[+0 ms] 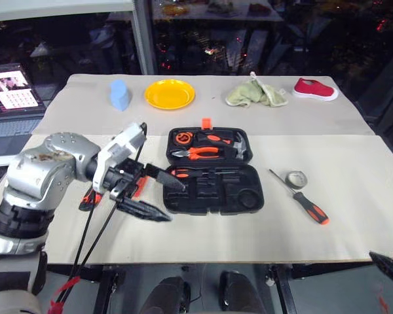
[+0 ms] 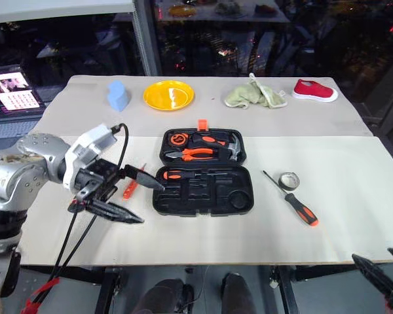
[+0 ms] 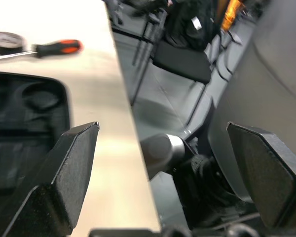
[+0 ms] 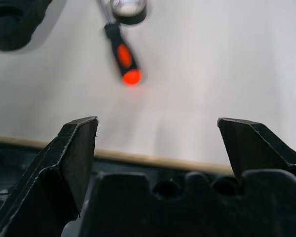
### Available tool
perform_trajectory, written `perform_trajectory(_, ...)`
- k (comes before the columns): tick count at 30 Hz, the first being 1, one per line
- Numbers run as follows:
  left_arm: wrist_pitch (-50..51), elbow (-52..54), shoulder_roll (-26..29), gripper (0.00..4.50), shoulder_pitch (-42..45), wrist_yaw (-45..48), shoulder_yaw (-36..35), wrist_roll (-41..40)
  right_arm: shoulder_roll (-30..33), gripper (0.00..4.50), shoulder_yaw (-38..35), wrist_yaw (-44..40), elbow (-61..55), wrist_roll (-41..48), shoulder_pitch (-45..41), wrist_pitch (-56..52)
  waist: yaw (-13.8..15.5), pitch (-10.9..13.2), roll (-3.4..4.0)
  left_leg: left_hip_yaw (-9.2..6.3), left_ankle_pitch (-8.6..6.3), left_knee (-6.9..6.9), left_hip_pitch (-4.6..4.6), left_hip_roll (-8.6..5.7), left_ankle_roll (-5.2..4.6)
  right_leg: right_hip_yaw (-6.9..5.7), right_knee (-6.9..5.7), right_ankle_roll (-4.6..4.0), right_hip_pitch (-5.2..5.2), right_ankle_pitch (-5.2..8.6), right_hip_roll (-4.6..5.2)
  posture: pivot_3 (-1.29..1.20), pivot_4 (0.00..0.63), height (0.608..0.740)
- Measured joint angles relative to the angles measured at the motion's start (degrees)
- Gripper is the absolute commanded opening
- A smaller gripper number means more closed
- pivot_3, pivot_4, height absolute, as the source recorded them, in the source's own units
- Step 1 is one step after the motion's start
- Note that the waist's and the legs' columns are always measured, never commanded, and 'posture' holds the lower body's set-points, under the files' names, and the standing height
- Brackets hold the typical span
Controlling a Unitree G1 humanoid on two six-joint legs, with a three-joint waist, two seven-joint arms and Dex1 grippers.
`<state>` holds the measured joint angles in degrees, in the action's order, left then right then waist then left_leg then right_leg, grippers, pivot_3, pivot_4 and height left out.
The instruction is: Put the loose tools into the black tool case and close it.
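On the paper-covered table (image 1: 354,222), in the head views, the black tool case (image 1: 213,171) lay open at the middle, a black-and-orange screwdriver already seated in its near half. The left gripper (image 1: 156,194) hung just left of it, jaws spread wide and holding nothing; beneath it, an orange tool (image 2: 128,188) lay partly hidden. Right of the case, another screwdriver (image 1: 300,196) touched the grey tape roll (image 1: 296,178). From the left wrist, those wide fingers (image 3: 59,177) pointed past the table's near edge, so a blind reach might have missed the tools. From the right wrist, the right gripper (image 4: 158,148) was fully open and empty, near the edge; a grab could have nudged the screwdriver against the roll
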<state>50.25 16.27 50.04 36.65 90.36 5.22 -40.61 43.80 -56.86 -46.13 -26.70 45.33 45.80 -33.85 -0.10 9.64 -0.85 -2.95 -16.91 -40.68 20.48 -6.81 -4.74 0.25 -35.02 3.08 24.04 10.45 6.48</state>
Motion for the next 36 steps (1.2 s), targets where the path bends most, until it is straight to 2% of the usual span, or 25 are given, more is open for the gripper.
perform_trajectory(4, -0.4, 2.6, 1.0, 4.46, -1.8, -1.8, 0.1, -0.1, 5.7, 4.50, 8.6, -1.1, 5.2, -2.1, -10.7, -0.5, -0.4, 0.0, 0.03, 0.06, 0.09, 0.11, -0.03, 0.10, 0.12, 0.04, -0.01, -0.02, 0.14, -0.01, -0.09, 0.00, 0.150, 0.740)
perform_trajectory(6, -0.8, 3.9, 1.8, 4.46, -2.7, -2.3, -0.1, -0.2, 7.3, 4.50, 14.3, -1.3, 7.1, -3.7, -15.9, -0.6, -0.2, 0.0, 0.03, 0.06, 0.14, 0.40, -0.05, 0.10, 0.18, 0.05, 0.05, -0.29, 0.22, -0.02, -0.16, 0.00, 0.150, 0.740)
perform_trajectory(9, -1.3, 4.6, 2.4, 4.46, -3.4, -3.2, -0.1, -0.2, 7.6, 4.50, 21.1, -1.3, 10.2, -6.0, -22.2, -0.7, 0.2, 0.0, 0.00, 0.05, 0.30, 0.58, 0.01, 0.07, 0.44, 0.05, 0.06, -0.92, 0.40, -0.28, -0.21, 0.00, 0.150, 0.740)
perform_trajectory(13, -1.9, 5.6, 3.1, 4.46, -3.6, -4.6, -0.2, -0.1, 7.4, 4.50, 29.1, -1.1, 14.8, -9.6, -28.7, -0.6, 0.9, 0.0, 0.04, 0.05, 0.39, 0.79, 0.36, -0.07, 0.53, 0.07, 0.03, -1.00, 0.87, -0.25, -0.29, 0.00, 0.150, 0.740)
perform_trajectory(17, -3.1, 5.4, 3.2, 4.46, -3.4, -6.3, -0.2, 0.3, 5.4, 4.50, 34.4, -0.8, 18.4, -12.4, -33.4, -0.4, 1.0, 0.0, 0.03, 0.04, 0.59, 0.78, 0.67, -0.19, 0.19, 0.06, 0.05, -1.01, 1.20, -0.27, -0.27, 0.00, 0.150, 0.740)
perform_trajectory(18, -3.4, 5.4, 3.2, 4.50, -3.3, -6.6, -0.2, 0.4, 5.2, 4.00, 34.7, -0.8, 18.8, -12.8, -34.2, -0.3, 0.9, 0.0, 0.03, 0.04, 0.58, 0.79, 0.67, -0.19, 0.19, 0.06, 0.07, -1.01, 1.18, -0.27, -0.27, 0.00, 0.150, 0.740)
perform_trajectory(20, -3.8, 5.3, 3.2, 4.50, -2.9, -7.0, 0.0, 1.0, 4.5, 3.56, 35.6, -0.3, 19.7, -14.0, -35.5, 0.3, 0.8, 0.0, -0.08, 0.04, 0.57, 0.78, 0.66, -0.19, 0.21, 0.05, 0.08, -1.01, 1.16, -0.27, -0.29, 0.00, 0.150, 0.740)
perform_trajectory(24, -4.0, 5.0, 3.2, 4.50, -2.5, -7.6, 0.4, 1.4, 2.9, 2.07, 35.8, 0.2, 20.0, -15.4, -36.1, 1.6, 0.6, 0.0, -0.09, 0.03, 0.60, 0.79, 0.61, -0.15, 0.29, 0.04, 0.01, -1.00, 1.15, -0.28, -0.33, 0.00, 0.150, 0.740)
perform_trajectory(27, -4.0, 4.5, 3.2, 4.50, -2.3, -8.1, 0.4, 1.5, 2.3, 1.12, 34.7, 0.0, 19.1, -14.9, -34.3, 1.9, 0.8, 0.0, -0.07, 0.01, 0.65, 0.81, 0.61, -0.14, 0.33, 0.05, -0.02, -1.01, 1.16, -0.28, -0.35, 0.00, 0.150, 0.740)
perform_trajectory(32, -4.0, 4.2, 3.8, 4.50, -2.4, -8.9, 0.4, 1.8, 2.8, 1.06, 26.5, -1.3, 13.8, -6.5, -33.5, -4.2, 0.7, 0.0, 0.00, 0.08, 0.62, 0.79, 0.62, -0.19, 0.26, 0.04, 0.01, -0.94, 1.16, -0.32, -0.34, 0.00, 0.150, 0.740)
perform_trajectory(36, -5.1, 4.3, 6.6, 4.50, -5.3, -8.5, 0.1, 2.3, 11.2, 1.06, 24.1, -6.9, 9.2, 1.0, -41.0, -8.2, -0.4, 0.0, 0.04, 0.14, 0.60, 0.83, 0.59, -0.11, 0.22, 0.03, 0.02, -0.94, 1.18, -0.33, -0.37, 0.00, 0.150, 0.740)
